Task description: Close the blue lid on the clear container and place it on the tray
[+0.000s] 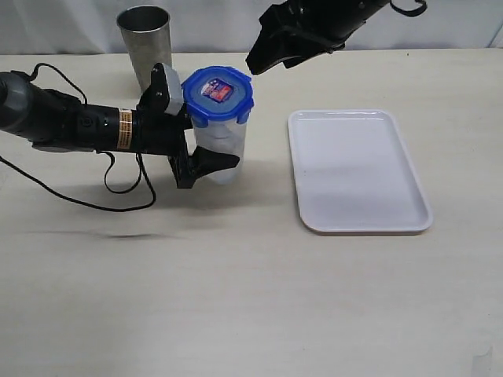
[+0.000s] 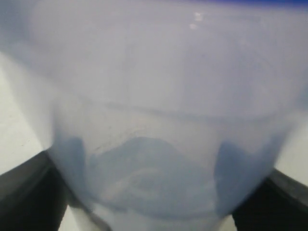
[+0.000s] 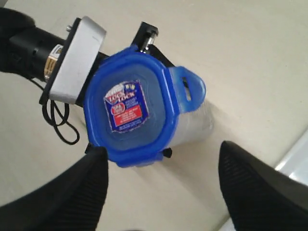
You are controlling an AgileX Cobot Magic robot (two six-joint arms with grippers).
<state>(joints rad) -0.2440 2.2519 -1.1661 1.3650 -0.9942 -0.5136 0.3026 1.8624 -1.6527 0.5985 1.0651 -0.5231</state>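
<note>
Clearly, left end effector [image 1: 214,153] clamps the upright container [image 1: 232,141]; tray [image 1: 357,169] lies toward the table's [image 1: 251,298] right edge; right end effector [image 1: 269,61] spread.

A pale beige table [image 1: 236,298] with a smooth, matte top fills the scene. On its right half the tray [image 1: 357,169] lies flat, long sides running from near to far, its white floor bare. Left of the tray and clearly apart from it, the clear container [image 1: 228,141] is held upright, its base off the tabletop. Farther back and a little to the left stands a grey steel cup [image 1: 145,43], mouth up, close to the container. A black cable [image 1: 86,206] loops loosely over the left side of the table.
</note>
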